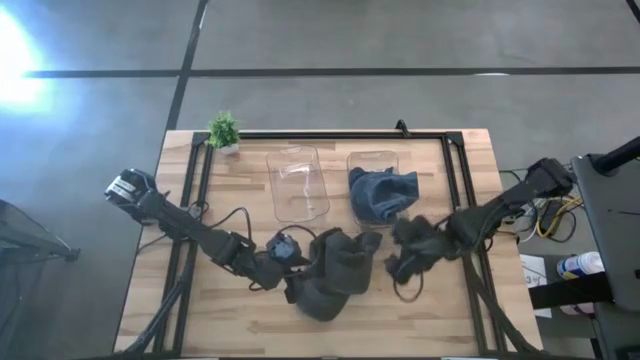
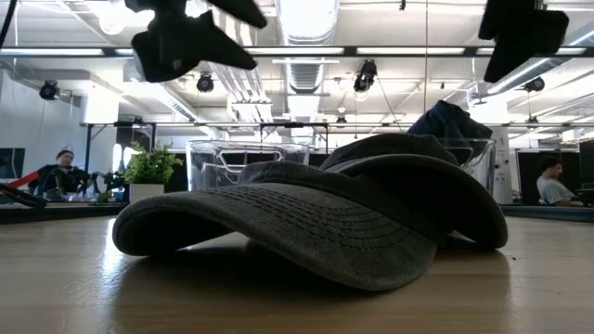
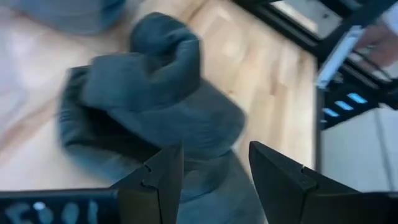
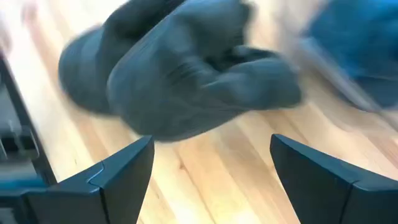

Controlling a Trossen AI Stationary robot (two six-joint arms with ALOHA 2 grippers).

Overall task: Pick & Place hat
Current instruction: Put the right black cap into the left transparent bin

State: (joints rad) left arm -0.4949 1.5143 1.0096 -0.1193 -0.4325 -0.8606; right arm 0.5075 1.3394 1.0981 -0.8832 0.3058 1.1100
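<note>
A dark grey cap (image 1: 340, 272) lies on the wooden table, resting on its brim and crown (image 2: 353, 199). My left gripper (image 3: 214, 152) is open and hovers just left of the cap (image 3: 155, 93), above it in the low view (image 2: 186, 42). My right gripper (image 4: 211, 146) is open wide and hovers just right of the cap (image 4: 186, 81), also raised above it (image 2: 520, 32). Neither touches the cap.
Two clear bins stand behind the cap: the left one (image 1: 298, 183) is empty, and the right one (image 1: 372, 160) holds a blue hat (image 1: 380, 192). A small potted plant (image 1: 224, 131) stands at the far left corner. A black frame (image 1: 330, 135) borders the work area.
</note>
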